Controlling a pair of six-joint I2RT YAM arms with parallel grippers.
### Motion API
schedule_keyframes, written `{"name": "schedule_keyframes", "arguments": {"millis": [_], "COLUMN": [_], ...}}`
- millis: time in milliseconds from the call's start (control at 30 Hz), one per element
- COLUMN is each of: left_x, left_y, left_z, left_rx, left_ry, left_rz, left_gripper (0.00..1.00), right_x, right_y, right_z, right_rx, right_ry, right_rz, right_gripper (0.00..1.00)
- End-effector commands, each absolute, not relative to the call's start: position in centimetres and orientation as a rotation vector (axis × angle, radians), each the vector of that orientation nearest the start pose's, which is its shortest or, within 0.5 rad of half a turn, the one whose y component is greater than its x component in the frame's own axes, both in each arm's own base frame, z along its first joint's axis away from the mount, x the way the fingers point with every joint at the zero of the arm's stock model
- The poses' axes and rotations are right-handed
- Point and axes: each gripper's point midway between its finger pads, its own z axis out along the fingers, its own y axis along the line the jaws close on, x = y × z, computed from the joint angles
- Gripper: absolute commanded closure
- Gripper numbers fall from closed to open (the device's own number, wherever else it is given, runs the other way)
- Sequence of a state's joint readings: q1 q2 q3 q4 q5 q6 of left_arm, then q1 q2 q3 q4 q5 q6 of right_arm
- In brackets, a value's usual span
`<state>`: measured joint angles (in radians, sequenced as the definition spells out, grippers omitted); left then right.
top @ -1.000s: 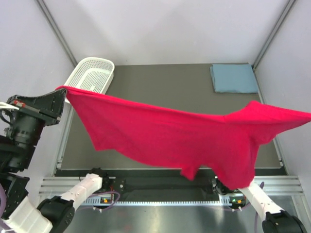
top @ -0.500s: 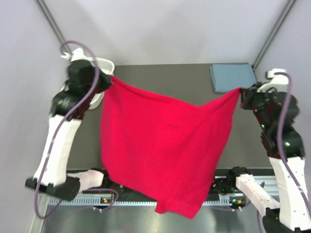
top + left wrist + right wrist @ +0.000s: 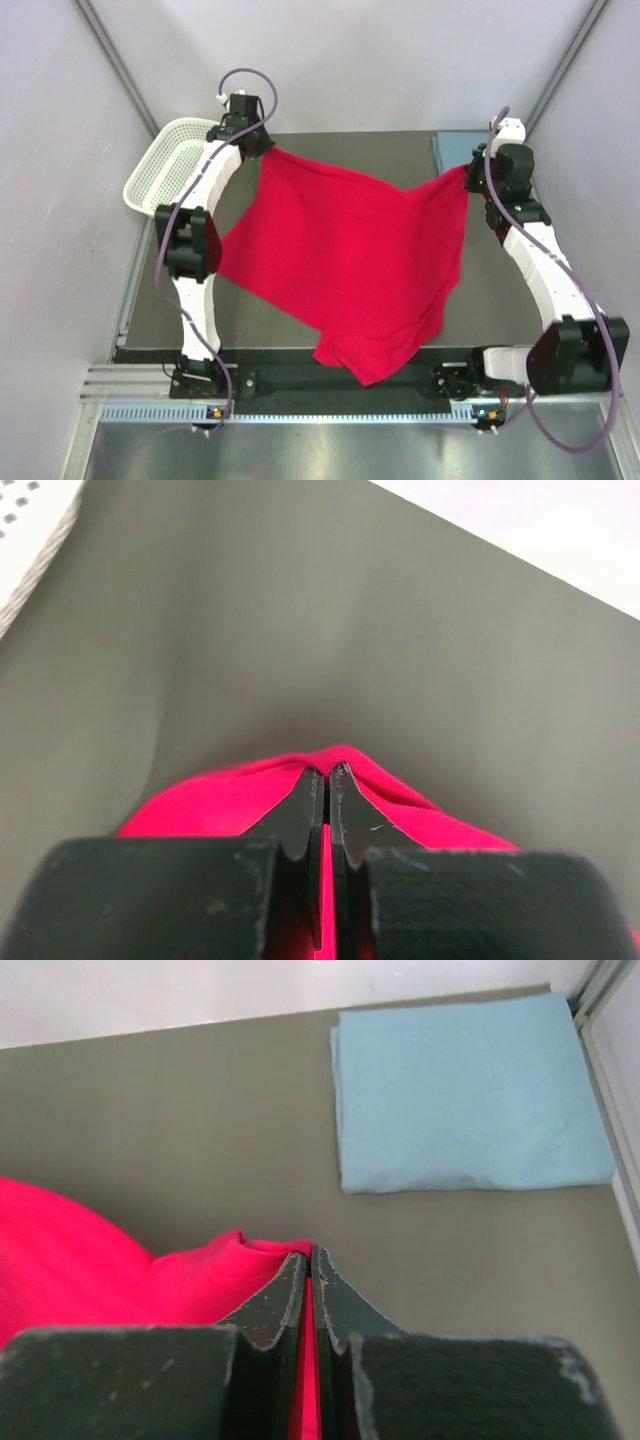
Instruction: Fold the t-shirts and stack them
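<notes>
The red t-shirt (image 3: 350, 250) hangs stretched between both grippers over the dark table, its lower end trailing over the table's near edge. My left gripper (image 3: 262, 148) is shut on one corner at the back left; in the left wrist view the jaws pinch red cloth (image 3: 250, 790). My right gripper (image 3: 470, 172) is shut on the other corner at the back right; the right wrist view shows red cloth (image 3: 120, 1260) between its jaws. The blue-grey t-shirt (image 3: 465, 1090) lies folded at the back right corner, mostly hidden behind the right arm in the top view (image 3: 445, 150).
A white mesh basket (image 3: 170, 165) sits at the table's back left edge, left of the left arm; its corner shows in the left wrist view (image 3: 30, 530). Grey walls enclose the table (image 3: 360, 145) on three sides.
Both arms have swung forward and down toward the back of the table, carrying the red shirt with them. The shirt now hangs lower and further back, spread over the table.
</notes>
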<state>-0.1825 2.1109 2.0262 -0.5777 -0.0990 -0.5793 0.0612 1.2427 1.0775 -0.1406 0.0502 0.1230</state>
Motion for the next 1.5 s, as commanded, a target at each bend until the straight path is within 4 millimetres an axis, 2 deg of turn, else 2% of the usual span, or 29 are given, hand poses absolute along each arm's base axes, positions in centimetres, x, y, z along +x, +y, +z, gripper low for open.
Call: {"name": "schedule_keyframes", "arguments": {"millis": [0, 100, 200, 300, 333, 367, 400, 433, 467, 500, 533, 567, 600, 633, 667, 700, 733, 767, 833, 867, 900, 933, 967, 1000, 1133, 1233, 1300, 1367, 1467], "left_x": [60.8, 61.9, 61.3, 59.9, 59.3, 58.0, 57.2, 56.2, 54.1, 53.1, 52.0, 49.4, 48.1, 47.0, 44.1, 42.6, 41.3, 38.1, 35.2, 32.3, 30.9, 28.0, 26.7, 25.5, 18.9, 16.8, 16.5, 17.5, 20.4], "left_y": [-11.6, -12.4, -12.8, -12.8, -12.7, -12.5, -12.6, -12.4, -12.1, -12.0, -11.8, -11.4, -11.1, -10.9, -10.2, -9.8, -9.4, -8.7, -7.1, -6.3, -5.1, -4.4, -3.9, -3.2, -1.2, -0.1, 0.2, -0.1, -1.6], "left_z": [25.1, 26.0, 28.8, 33.3, 34.6, 37.4, 38.9, 40.2, 42.9, 44.0, 44.0, 47.1, 48.0, 47.8, 50.6, 51.6, 51.7, 54.0, 55.4, 57.3, 57.6, 59.1, 59.6, 59.9, 62.9, 63.4, 63.4, 62.8, 61.7], "left_rx": [-0.441, -0.431, -0.409, -0.373, -0.362, -0.347, -0.335, -0.326, -0.317, -0.313, -0.32, -0.316, -0.318, -0.324, -0.321, -0.321, -0.326, -0.309, -0.343, -0.332, -0.37, -0.361, -0.364, -0.373, -0.363, -0.391, -0.399, -0.407, -0.402], "left_ry": [2.033, 2.005, 1.959, 1.886, 1.869, 1.825, 1.803, 1.788, 1.746, 1.733, 1.741, 1.683, 1.668, 1.68, 1.621, 1.599, 1.594, 1.538, 1.49, 1.43, 1.414, 1.358, 1.338, 1.32, 1.2, 1.178, 1.176, 1.2, 1.248], "left_rz": [-0.406, -0.465, -0.514, -0.536, -0.545, -0.557, -0.566, -0.574, -0.586, -0.59, -0.59, -0.608, -0.609, -0.606, -0.609, -0.606, -0.594, -0.586, -0.532, -0.513, -0.465, -0.455, -0.44, -0.421, -0.398, -0.391, -0.383, -0.379, -0.393], "left_gripper": [1.0, 1.0, 1.0, 1.0, 1.0, 1.0, 1.0, 1.0, 1.0, 1.0, 1.0, 1.0, 1.0, 1.0, 1.0, 1.0, 1.0, 1.0, 1.0, 1.0, 1.0, 1.0, 1.0, 1.0, 1.0, 1.0, 1.0, 1.0, 1.0], "right_x": [44.7, 46.0, 46.2, 44.6, 43.2, 42.2, 41.2, 39.2, 38.0, 36.7, 34.1, 32.6, 31.2, 28.3, 26.8, 25.4, 22.7, 21.4, 17.8, 16.6, 15.4, 13.3, 12.1, 9.7, 5.3, 3.0, 3.2, 3.9, 6.7], "right_y": [1.0, 1.1, 1.2, 1.7, 1.7, 1.9, 2.0, 2.0, 2.1, 2.2, 2.1, 2.3, 2.5, 2.5, 3.0, 3.3, 3.5, 3.9, 4.3, 4.5, 4.6, 4.7, 4.7, 4.7, 4.9, 5.4, 5.7, 5.8, 5.7], "right_z": [31.7, 32.0, 34.1, 37.4, 40.1, 41.0, 42.1, 45.0, 45.4, 46.5, 49.3, 50.2, 50.9, 53.2, 54.0, 54.4, 56.2, 56.7, 58.3, 58.7, 59.2, 60.1, 60.6, 61.9, 63.1, 64.1, 64.1, 63.8, 62.3], "right_rx": [0.09, 0.071, 0.06, 0.038, 0.024, 0.015, -0.003, -0.014, -0.026, -0.039, -0.044, -0.048, -0.051, -0.053, -0.066, -0.064, -0.071, -0.088, -0.091, -0.099, -0.095, -0.106, -0.109, -0.116, -0.107, -0.105, -0.096, -0.09, -0.062], "right_ry": [1.699, 1.703, 1.669, 1.63, 1.578, 1.57, 1.557, 1.497, 1.51, 1.49, 1.423, 1.402, 1.393, 1.326, 1.302, 1.293, 1.235, 1.215, 1.165, 1.152, 1.135, 1.111, 1.095, 1.045, 1.003, 0.961, 0.97, 0.99, 1.045], "right_rz": [0.072, 0.08, 0.077, 0.106, 0.106, 0.111, 0.106, 0.103, 0.105, 0.099, 0.097, 0.1, 0.107, 0.117, 0.14, 0.171, 0.191, 0.218, 0.261, 0.275, 0.292, 0.302, 0.308, 0.314, 0.363, 0.424, 0.452, 0.457, 0.457], "right_gripper": [1.0, 1.0, 1.0, 1.0, 1.0, 1.0, 1.0, 1.0, 1.0, 1.0, 1.0, 1.0, 1.0, 1.0, 1.0, 1.0, 1.0, 1.0, 1.0, 1.0, 1.0, 1.0, 1.0, 1.0, 1.0, 1.0, 1.0, 1.0, 1.0]}}
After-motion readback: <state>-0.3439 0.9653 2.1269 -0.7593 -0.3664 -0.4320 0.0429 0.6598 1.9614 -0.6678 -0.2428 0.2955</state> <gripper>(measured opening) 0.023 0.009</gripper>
